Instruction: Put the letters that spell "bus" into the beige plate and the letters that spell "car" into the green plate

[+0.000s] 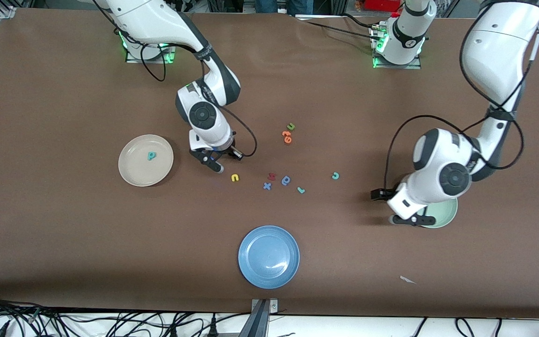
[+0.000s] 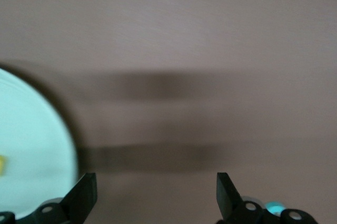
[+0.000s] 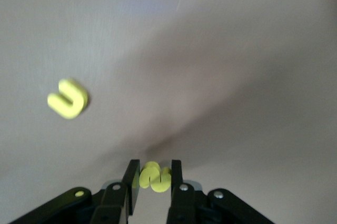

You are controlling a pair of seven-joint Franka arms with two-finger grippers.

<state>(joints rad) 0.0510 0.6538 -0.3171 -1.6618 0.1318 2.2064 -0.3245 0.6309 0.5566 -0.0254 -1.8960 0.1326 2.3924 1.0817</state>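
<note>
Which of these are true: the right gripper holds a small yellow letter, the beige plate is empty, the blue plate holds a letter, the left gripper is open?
1. The right gripper is shut on a yellow s. True.
2. The beige plate is empty. False: a teal p lies in it.
3. The blue plate holds a letter. False: no letter shows in it.
4. The left gripper is open beside the green plate. True.

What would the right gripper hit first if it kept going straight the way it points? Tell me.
Probably just the bare brown table. The right gripper, shut on the yellow s, points down at open cloth; the yellow u lies off to one side of that line.
</note>
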